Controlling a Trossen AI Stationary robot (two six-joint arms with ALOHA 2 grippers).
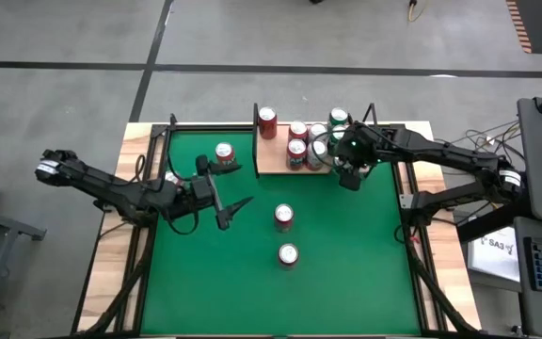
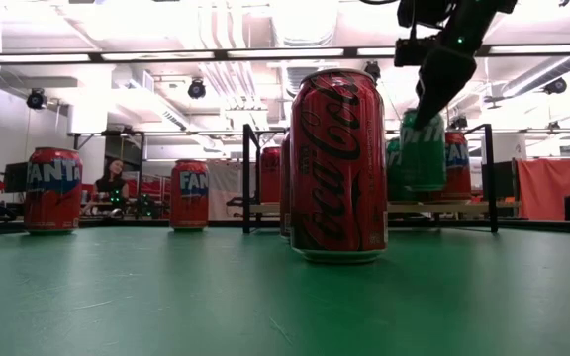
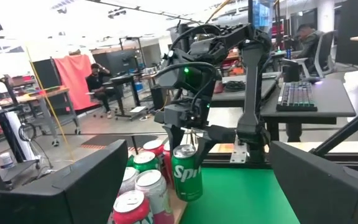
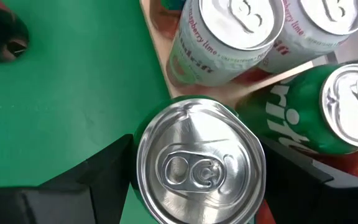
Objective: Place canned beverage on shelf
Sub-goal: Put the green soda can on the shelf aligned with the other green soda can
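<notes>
Our right gripper [image 3: 188, 140], jaws clamped on the green Sprite can [image 3: 186, 172], could topple crowded cans beside the shelf [image 1: 273, 160] edge.

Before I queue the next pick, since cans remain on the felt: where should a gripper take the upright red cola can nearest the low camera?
Grip the cola can around its mid wall, coming straight down. It stands upright, with clear felt around it, and its round sides suit opposed fingers.
</notes>
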